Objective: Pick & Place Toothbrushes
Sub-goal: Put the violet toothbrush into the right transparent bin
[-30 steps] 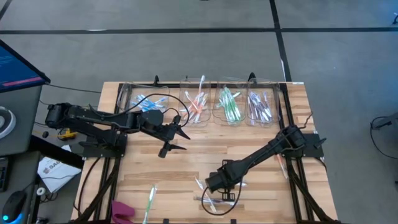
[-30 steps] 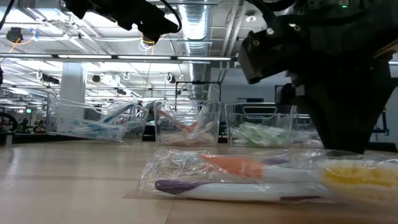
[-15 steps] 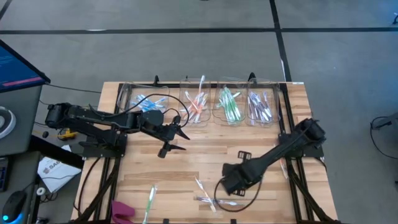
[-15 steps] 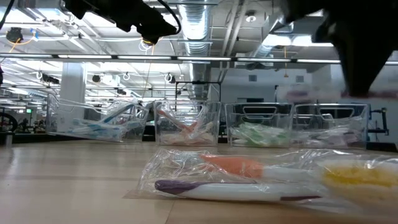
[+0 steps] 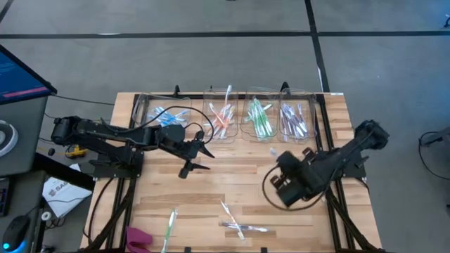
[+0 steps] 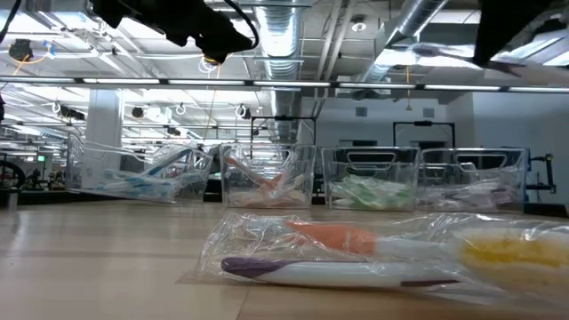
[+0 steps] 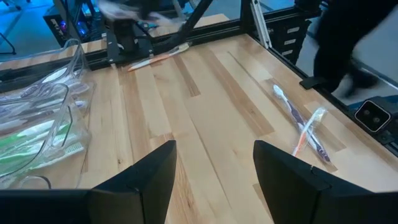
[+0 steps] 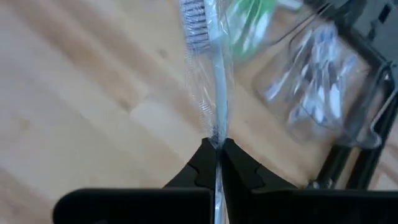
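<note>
Left claw (image 5: 204, 156) hangs open above the bench (image 5: 155, 190), near the bins (image 5: 226, 116). Loose toothbrushes (image 5: 235, 221) lie at the front edge. Right claw (image 8: 216, 163) pinches a wrapped toothbrush (image 8: 208, 74), which juts straight out from its tips.

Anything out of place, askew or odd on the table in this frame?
One wrapped toothbrush lies at the table's right edge against the frame rail, apart from the loose crossed ones near the front and the single one at front left. Otherwise the sorted bins look tidy. The right end effector holds a wrapped toothbrush.
</note>
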Robot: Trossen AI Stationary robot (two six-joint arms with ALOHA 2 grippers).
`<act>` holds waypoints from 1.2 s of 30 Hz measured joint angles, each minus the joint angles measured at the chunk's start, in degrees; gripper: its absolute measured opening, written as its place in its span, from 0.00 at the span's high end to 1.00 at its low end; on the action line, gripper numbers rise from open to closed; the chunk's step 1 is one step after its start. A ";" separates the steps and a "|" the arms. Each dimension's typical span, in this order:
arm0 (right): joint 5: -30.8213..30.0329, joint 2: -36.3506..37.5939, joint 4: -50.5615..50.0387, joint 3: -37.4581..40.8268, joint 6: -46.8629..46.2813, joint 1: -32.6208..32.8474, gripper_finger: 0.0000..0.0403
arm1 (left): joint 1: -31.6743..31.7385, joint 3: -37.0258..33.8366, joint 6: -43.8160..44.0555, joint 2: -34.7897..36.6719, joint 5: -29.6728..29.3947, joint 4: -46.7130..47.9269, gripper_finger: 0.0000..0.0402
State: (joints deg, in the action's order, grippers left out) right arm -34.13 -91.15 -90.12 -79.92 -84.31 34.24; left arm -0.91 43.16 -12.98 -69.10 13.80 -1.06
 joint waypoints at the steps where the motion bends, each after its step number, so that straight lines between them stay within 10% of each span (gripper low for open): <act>1: -1.30 1.44 0.26 1.26 -0.48 -0.16 1.00 | 0.00 -0.33 -0.01 0.00 -0.02 -0.24 0.48; 14: -10.32 11.08 0.07 11.88 -5.53 -9.41 1.00 | 0.00 -6.71 -0.13 -0.02 -0.01 -6.11 0.48; 36: -24.20 21.13 0.86 17.48 11.69 -34.80 1.00 | 0.00 -7.37 -0.24 -0.02 0.00 -7.58 0.48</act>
State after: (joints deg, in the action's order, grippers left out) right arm -58.33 -70.02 -89.26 -62.44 -72.62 -0.56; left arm -0.91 35.79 -13.22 -69.12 13.80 -8.64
